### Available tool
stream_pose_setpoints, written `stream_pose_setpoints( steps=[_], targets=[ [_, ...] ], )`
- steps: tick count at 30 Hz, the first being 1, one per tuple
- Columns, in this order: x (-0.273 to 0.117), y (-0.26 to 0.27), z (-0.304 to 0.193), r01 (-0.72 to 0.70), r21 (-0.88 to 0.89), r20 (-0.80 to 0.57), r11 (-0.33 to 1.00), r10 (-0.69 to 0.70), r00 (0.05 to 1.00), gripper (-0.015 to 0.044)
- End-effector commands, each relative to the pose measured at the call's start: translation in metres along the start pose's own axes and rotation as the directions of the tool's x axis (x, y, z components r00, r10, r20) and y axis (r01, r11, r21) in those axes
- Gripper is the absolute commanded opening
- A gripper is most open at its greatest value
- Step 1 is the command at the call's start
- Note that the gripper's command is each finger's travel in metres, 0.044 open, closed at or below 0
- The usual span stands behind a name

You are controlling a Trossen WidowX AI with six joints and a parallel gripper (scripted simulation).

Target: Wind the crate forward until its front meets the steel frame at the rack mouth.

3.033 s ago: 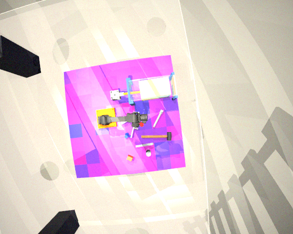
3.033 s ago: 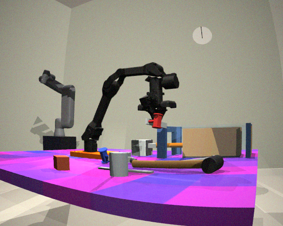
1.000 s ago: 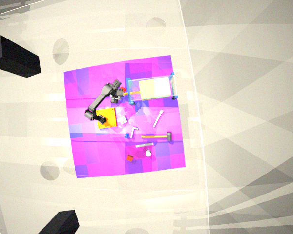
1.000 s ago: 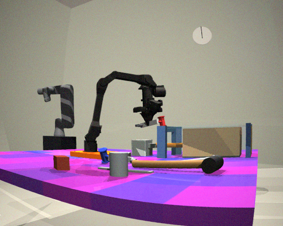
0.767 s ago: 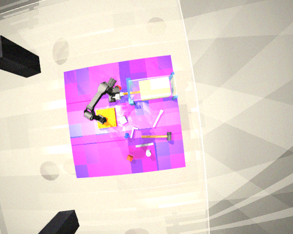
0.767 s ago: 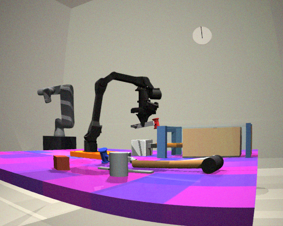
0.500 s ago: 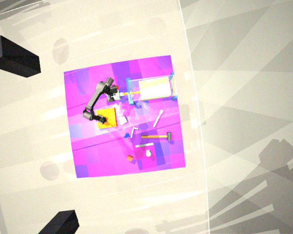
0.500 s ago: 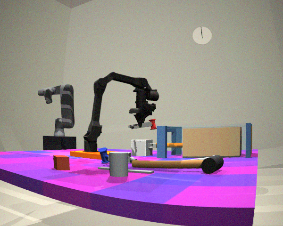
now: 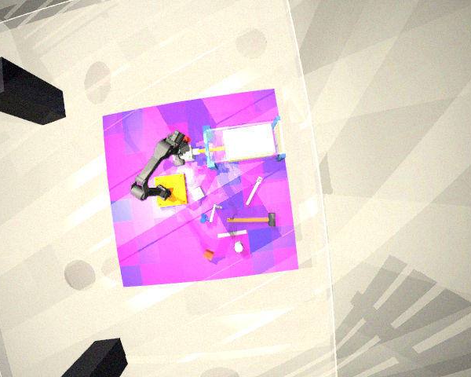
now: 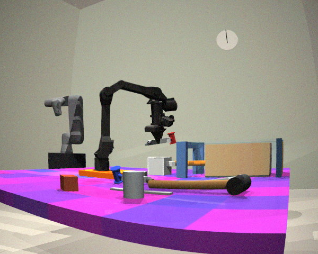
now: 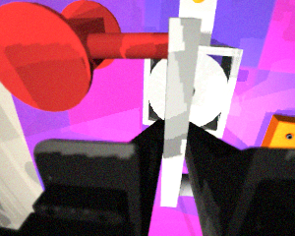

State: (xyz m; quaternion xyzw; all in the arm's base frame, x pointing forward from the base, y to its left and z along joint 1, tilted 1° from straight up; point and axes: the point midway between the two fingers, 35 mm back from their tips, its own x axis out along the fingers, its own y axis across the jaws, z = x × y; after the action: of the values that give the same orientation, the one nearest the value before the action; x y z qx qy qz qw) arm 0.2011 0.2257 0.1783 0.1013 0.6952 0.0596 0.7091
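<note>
My gripper (image 10: 158,141) (image 11: 172,126) is shut on the grey bar of the red-knobbed winch handle (image 10: 164,140) (image 11: 179,88). It holds the handle in the air above the white winch (image 10: 155,165) (image 11: 152,118). The red knob (image 9: 186,139) (image 10: 171,137) (image 11: 44,56) is at the end of the bar. The bar hides part of the winch's round top in the wrist view; the key's end is hard to make out. An orange strap (image 9: 215,149) (image 10: 195,162) runs from the winch to the crate (image 9: 249,141) (image 10: 236,160). The crate sits flat inside the cubby, back from the blue frame (image 9: 207,151) (image 10: 182,160) at its mouth.
A blue-knobbed crank (image 9: 213,214) (image 10: 116,174), a mallet (image 9: 248,220) (image 10: 186,183), a flat bar (image 9: 232,234) (image 10: 160,192), a wrench-like bar (image 9: 253,191), a grey cylinder (image 9: 238,247) (image 10: 133,184), an orange block (image 9: 208,254) (image 10: 69,182) and a white block (image 9: 197,193) lie on the bench.
</note>
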Motion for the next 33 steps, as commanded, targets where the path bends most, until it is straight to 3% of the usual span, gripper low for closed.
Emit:
stream_pose_setpoints(
  steps=[1,17,33],
  targets=[
    [-0.0025,0.0006,0.0002,-0.071,-0.006,0.003,0.997,0.071,0.998,0.0000],
    [-0.0022,0.0006,0.0004,-0.328,-0.008,-0.006,0.945,0.328,0.945,0.0000],
    [-0.0019,0.0004,0.0005,-0.567,-0.008,-0.016,0.823,0.567,0.823,0.0000]
  ],
)
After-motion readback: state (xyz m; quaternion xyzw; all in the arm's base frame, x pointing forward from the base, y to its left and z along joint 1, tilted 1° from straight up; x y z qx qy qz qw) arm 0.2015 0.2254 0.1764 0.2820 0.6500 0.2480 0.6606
